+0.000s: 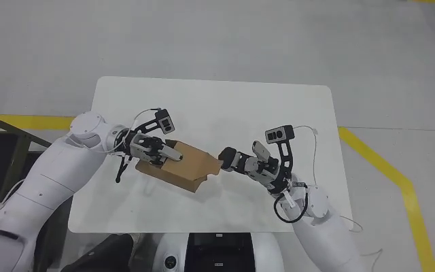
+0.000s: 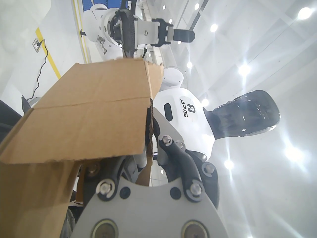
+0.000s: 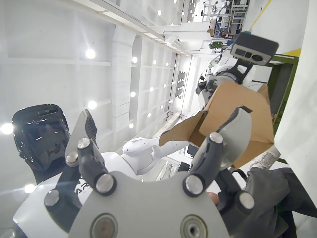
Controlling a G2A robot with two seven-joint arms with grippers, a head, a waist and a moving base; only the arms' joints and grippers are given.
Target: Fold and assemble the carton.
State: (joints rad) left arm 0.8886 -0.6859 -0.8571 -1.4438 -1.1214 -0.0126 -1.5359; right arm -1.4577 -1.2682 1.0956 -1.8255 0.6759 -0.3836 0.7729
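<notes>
Carton (image 1: 182, 165) over white table (image 1: 217, 102): left gripper (image 1: 163, 151) clamped on one end, right gripper (image 1: 239, 158) with fingers apart at opposite flap. Likely light, stiff panels, floppy flaps; best gripped at edges.

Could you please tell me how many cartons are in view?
1: the carton, over the table, held at one end in the left gripper, with the right gripper at its other end. None seems hidden.
</notes>
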